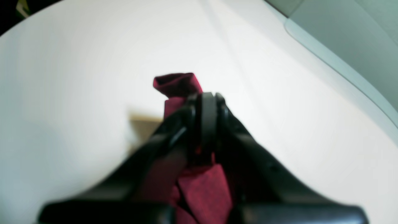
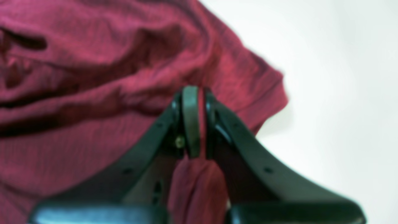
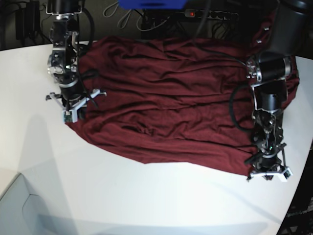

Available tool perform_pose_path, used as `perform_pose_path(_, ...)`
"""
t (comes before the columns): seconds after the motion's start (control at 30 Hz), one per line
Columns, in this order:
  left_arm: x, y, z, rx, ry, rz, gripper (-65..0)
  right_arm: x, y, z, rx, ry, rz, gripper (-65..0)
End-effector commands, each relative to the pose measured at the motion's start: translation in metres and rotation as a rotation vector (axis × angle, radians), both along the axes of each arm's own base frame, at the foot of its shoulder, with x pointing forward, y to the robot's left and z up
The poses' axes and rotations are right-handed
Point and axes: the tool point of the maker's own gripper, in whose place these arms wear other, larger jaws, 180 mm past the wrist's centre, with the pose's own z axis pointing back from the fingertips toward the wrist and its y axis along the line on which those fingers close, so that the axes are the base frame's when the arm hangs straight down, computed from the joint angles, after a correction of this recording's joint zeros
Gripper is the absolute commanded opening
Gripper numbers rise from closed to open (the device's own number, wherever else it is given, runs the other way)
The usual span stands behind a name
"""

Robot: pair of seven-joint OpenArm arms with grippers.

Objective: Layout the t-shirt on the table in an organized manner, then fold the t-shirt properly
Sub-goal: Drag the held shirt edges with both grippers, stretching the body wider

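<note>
Both hands, left hand (image 1: 207, 102) and right hand (image 2: 193, 102), clamp t-shirt (image 3: 166, 107) on table (image 3: 122, 196).

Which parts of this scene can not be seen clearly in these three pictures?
- Right part of t-shirt far edge: base view, hidden behind an arm.
- Fabric pinched by the left gripper: left wrist view, its fingers cover it; blurred.
- Which part of the shirt the right gripper holds: right wrist view, blurred and cut off at the left edge.
</note>
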Motion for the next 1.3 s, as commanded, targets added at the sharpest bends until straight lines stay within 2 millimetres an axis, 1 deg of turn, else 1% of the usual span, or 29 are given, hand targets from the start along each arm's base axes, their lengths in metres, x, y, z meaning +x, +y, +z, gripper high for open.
perform_pose_path(0.0,0.015,0.007,0.035,0.025,-0.091,0.01,-64.6,0.013,-0.002,0.018,-0.006,-0.065,0.002,-63.1)
perform_pose_path(0.1,0.015,0.007,0.035,0.024,-0.091,0.011,-64.6,0.032,-0.001,0.036,-0.004,-0.115,0.003,-63.1)
perform_pose_path(0.17,0.015,0.007,0.035,0.024,-0.091,0.011,-64.6,0.045,0.001,0.043,0.005,-0.135,0.006,-63.1)
perform_pose_path(0.23,0.015,0.008,0.034,0.022,-0.089,0.011,-64.6,0.061,0.005,0.043,0.021,-0.139,0.009,-63.1)
perform_pose_path(0.3,0.015,0.008,0.034,0.022,-0.089,0.011,-64.6,0.076,0.017,0.039,0.044,-0.127,0.023,-63.3)
perform_pose_path(0.37,0.015,0.008,0.034,0.022,-0.087,0.011,-64.6,0.088,0.027,0.031,0.057,-0.102,0.042,-63.5)
perform_pose_path(0.43,0.015,0.008,0.034,0.022,-0.087,0.011,-64.6,0.099,0.041,0.025,0.062,-0.079,0.075,-63.5)
perform_pose_path(0.63,0.014,0.008,0.033,0.025,-0.083,0.01,-64.7,0.117,0.081,0.014,0.059,-0.029,0.174,-64.7)
perform_pose_path(0.67,0.014,0.01,0.033,0.027,-0.083,0.012,-64.7,0.119,0.084,0.012,0.061,-0.022,0.18,-64.8)
perform_pose_path(0.7,0.012,0.016,0.035,0.034,-0.084,0.019,-64.7,0.121,0.086,0.009,0.063,-0.013,0.183,-64.7)
perform_pose_path(0.8,0.011,0.019,0.035,0.037,-0.083,0.022,-64.7,0.126,0.083,-0.007,0.065,0.04,0.175,-64.3)
perform_pose_path(0.87,0.007,0.019,0.028,0.038,-0.07,0.023,-64.6,0.129,0.078,-0.018,0.064,0.082,0.164,-64.3)
perform_pose_path(0.9,0.006,0.019,0.027,0.039,-0.07,0.024,-64.6,0.131,0.073,-0.024,0.059,0.102,0.158,-64.3)
perform_pose_path(0.97,0.006,0.019,0.026,0.039,-0.069,0.022,-64.6,0.134,0.055,-0.034,0.043,0.118,0.137,-64.4)
perform_pose_path(1.03,0.006,0.019,0.027,0.039,-0.071,0.021,-64.6,0.139,0.04,-0.036,0.032,0.11,0.119,-64.4)
perform_pose_path(1.13,0.006,0.019,0.027,0.038,-0.072,0.021,-64.6,0.145,0.02,-0.032,0.01,0.083,0.098,-64.3)
perform_pose_path(1.27,0.008,0.014,0.028,0.033,-0.077,0.014,-64.6,0.151,0.004,-0.023,-0.012,0.058,0.082,-64.3)
